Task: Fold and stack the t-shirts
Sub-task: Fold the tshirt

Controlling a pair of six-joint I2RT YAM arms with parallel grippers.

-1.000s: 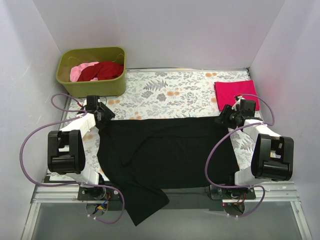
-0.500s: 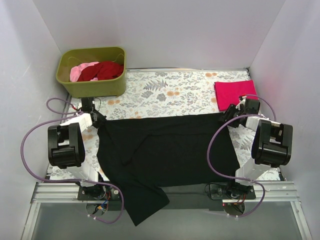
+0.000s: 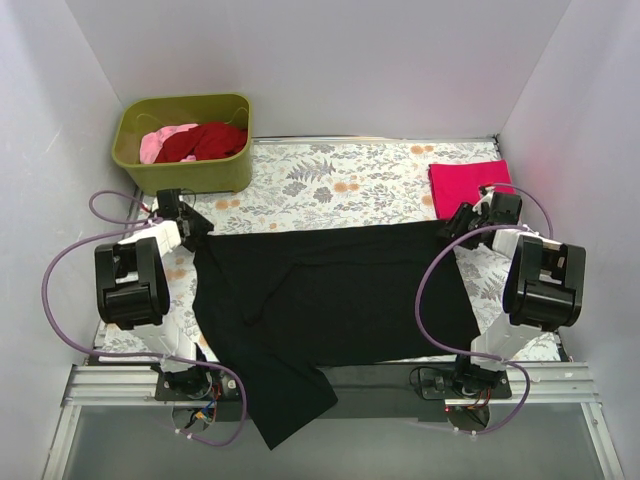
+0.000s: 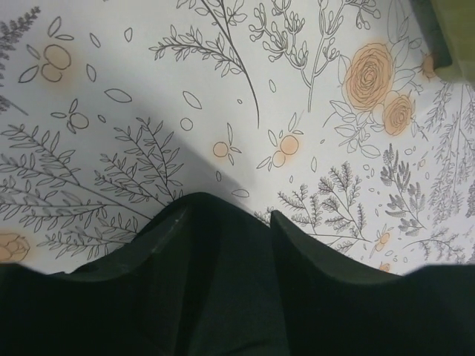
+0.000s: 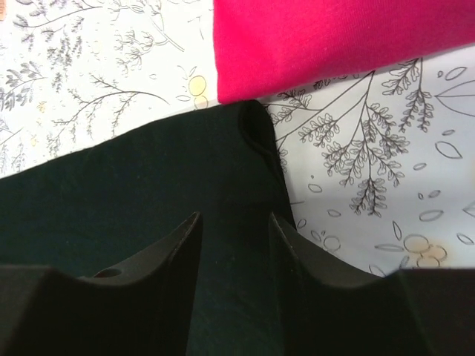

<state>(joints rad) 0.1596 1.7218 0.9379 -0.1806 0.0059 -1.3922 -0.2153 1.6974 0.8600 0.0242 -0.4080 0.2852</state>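
No legible txt anywhere.

We see the left arm (image 3: pixel 130 285) and the right arm (image 3: pixel 545 285) built alike: white links joined by bulky black motor housings on dark bases. Purple cables (image 3: pixel 46 300) loop out from each. The left gripper (image 3: pixel 203 230) and the right gripper (image 3: pixel 447 226) are black, and their fingers (image 4: pixel 167 252) are matte, smooth and tapered to blunt tips.

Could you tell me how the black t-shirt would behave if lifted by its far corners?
Probably floppy: the black t-shirt lies in soft creases and a flap droops past the near edge of the table. It would likely sag in the middle. One far corner curls over, so edges may fold.
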